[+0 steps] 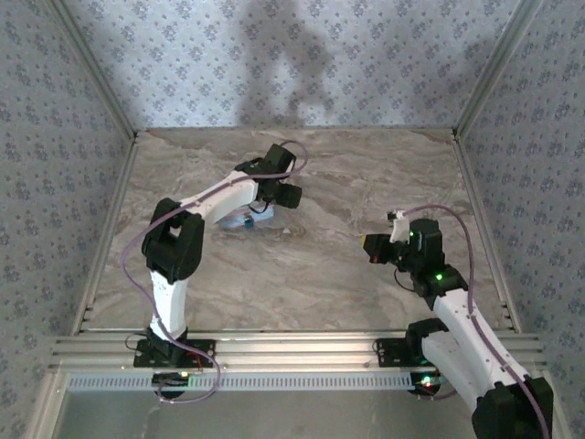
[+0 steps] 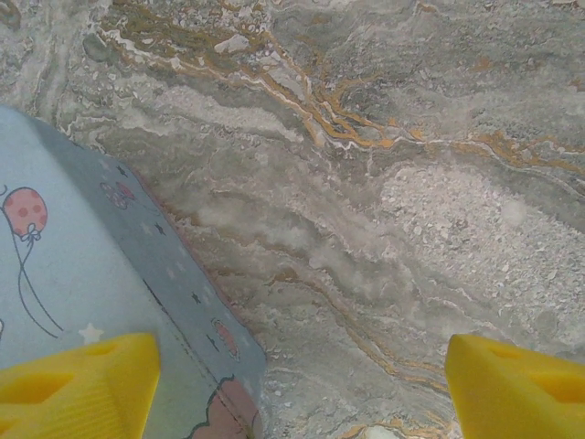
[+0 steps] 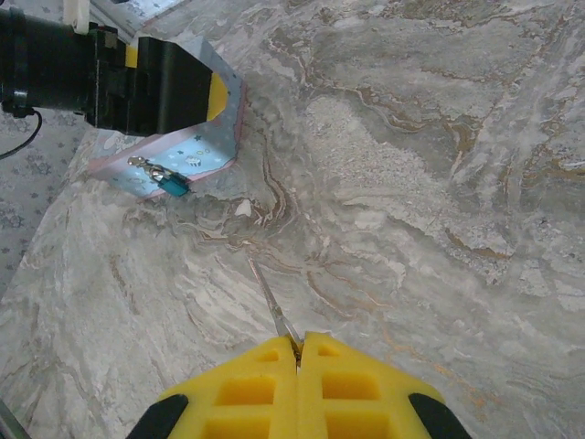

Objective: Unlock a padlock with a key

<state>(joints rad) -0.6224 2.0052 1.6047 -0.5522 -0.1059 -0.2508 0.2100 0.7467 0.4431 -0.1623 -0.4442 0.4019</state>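
Two robot arms work over a marbled grey table point(image 3: 430, 183). In the right wrist view, the right gripper point(image 3: 298, 352) has its 2 yellow fingers pressed together on the key point(image 3: 271, 306). The key's thin blade sticks out ahead of the fingertips and points up and to the left, well above the table.

Farther along that line, well apart from the key tip, a small teal padlock point(image 3: 173, 187) hangs on the side of a light-blue tin point(image 3: 203, 154), fastened there by a silvery hasp. The padlock's body points down toward the table. Its keyhole is too small to make out.

In the left wrist view, the left gripper point(image 2: 297, 402) stands wide. 1 finger sits over the tin's patterned lid and the other is out over bare table, so nothing is clamped. Whether the near finger touches the tin cannot be told.

The step in hand looks like the approach: the key is held, but it is not yet at the lock. The next move likely calls for carrying the key tip across the gap, lining the blade up with the padlock's lower end, and keeping the tin from sliding when the key pushes in.
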